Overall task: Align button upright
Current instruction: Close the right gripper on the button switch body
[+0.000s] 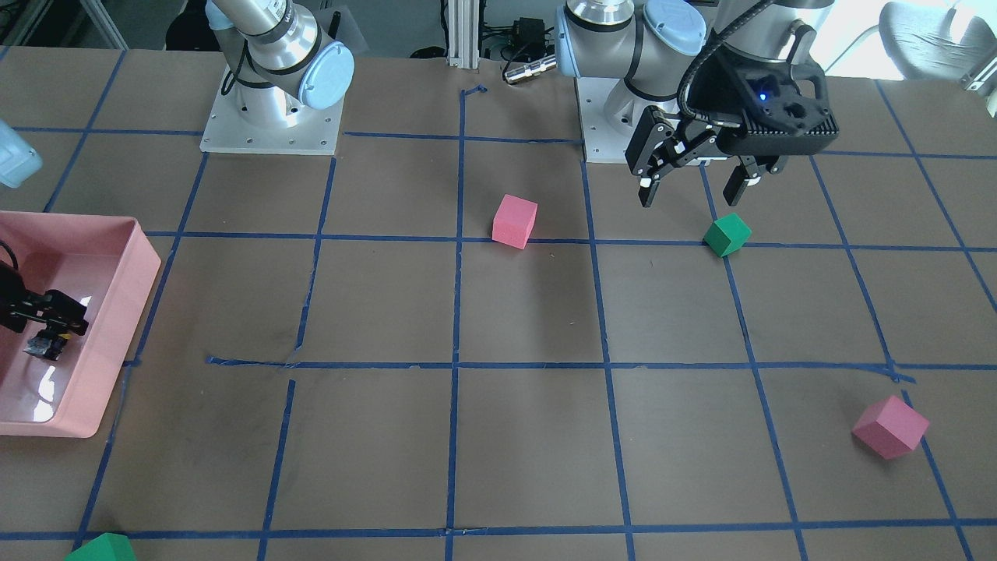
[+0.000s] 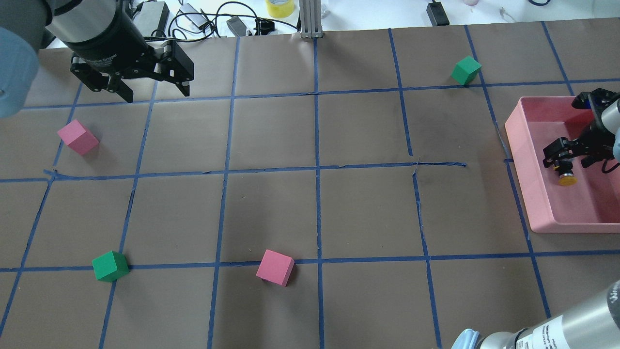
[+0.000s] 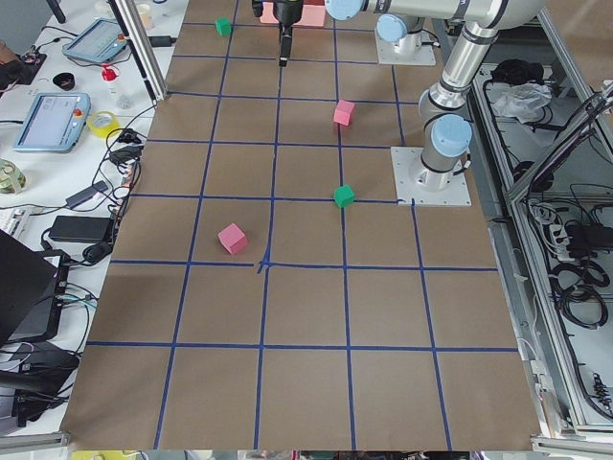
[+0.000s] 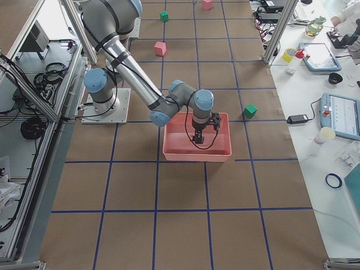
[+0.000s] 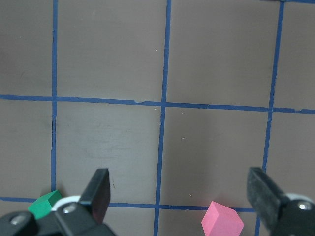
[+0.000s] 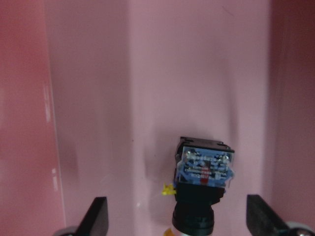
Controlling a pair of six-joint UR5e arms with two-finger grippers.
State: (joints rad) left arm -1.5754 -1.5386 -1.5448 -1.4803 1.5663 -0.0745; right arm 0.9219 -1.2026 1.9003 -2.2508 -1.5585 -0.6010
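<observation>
The button point(image 2: 565, 177) lies inside the pink tray point(image 2: 520, 160), seemingly on its side, its yellow cap towards the near side of the overhead view. In the right wrist view its base block point(image 6: 205, 167) faces the camera and the cap is almost hidden. My right gripper point(image 2: 566, 157) is open, high over the tray floor, with its fingers point(image 6: 97, 216) above the button and clear of it. It also shows in the front view point(image 1: 48, 323) above the button point(image 1: 44, 347). My left gripper point(image 2: 152, 89) is open and empty above the table.
Pink cubes point(image 2: 77, 137) point(image 2: 275, 267) and green cubes point(image 2: 110, 266) point(image 2: 466, 70) lie scattered on the brown, blue-taped table. The tray's walls point(image 1: 117, 327) surround my right gripper. The left wrist view shows a green cube point(image 5: 45, 204) and a pink cube point(image 5: 222, 222) below.
</observation>
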